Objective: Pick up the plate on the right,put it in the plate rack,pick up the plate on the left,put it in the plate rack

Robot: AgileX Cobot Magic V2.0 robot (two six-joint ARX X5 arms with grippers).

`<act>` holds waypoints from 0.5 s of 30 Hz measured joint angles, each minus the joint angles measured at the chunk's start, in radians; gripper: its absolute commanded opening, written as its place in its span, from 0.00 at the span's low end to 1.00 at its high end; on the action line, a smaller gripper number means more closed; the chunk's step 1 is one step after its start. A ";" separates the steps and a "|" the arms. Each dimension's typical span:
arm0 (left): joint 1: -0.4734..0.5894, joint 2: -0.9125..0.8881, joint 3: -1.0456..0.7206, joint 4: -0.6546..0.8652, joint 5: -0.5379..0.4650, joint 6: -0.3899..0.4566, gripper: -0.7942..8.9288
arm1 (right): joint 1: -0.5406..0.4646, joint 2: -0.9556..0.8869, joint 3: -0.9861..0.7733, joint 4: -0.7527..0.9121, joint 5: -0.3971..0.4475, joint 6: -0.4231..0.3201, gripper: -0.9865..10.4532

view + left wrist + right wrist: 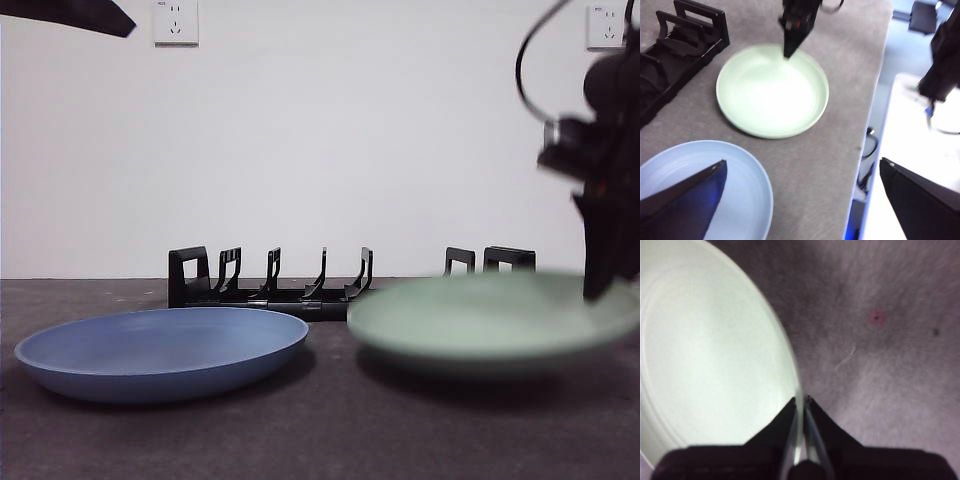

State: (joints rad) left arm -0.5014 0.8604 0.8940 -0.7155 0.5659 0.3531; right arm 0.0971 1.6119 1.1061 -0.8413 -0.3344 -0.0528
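Right pincer [801,407]: jaws nearly together, clamped on the rim of the green plate [495,322], one jaw inside the rim and one outside.
Green plate: held by its edge at the right pincer; in the front view it looks blurred and appears just off the worktop [330,430], with a shadow beneath it. I judge it is being lifted.
Left pincer [800,200]: jaws spread wide, holding nothing, hovering over the blue plate [160,350].
Blue plate: directly below the left pincer, flat on the worktop, untouched.
Plate rack [270,285]: beyond both plates, away from the right pincer, across the green plate from it; no plate stands between its prongs.
Progress: an early stage, by my reading. The first plate is gripped but not yet racked; still to come are setting it in the rack, then picking up and racking the blue plate.
Surface: dark grey, felt-like worktop, with a small reddish mark near the right pincer.
Room: plain white wall with two sockets high up.
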 measured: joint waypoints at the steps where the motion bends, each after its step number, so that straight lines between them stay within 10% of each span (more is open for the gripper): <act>1: -0.017 0.005 0.000 0.004 -0.019 0.017 0.86 | 0.000 -0.024 0.029 -0.027 0.000 0.000 0.08; 9: -0.156 0.037 0.000 0.150 -0.168 0.137 0.86 | 0.000 -0.155 0.253 -0.188 -0.033 0.000 0.08; 15: -0.307 0.059 0.000 0.278 -0.458 0.359 0.86 | 0.000 -0.161 0.374 -0.328 -0.045 0.000 0.08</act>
State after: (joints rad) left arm -0.8089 0.9192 0.8944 -0.4370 0.1078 0.7116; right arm 0.0975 1.4509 1.4803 -1.1694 -0.3798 -0.0532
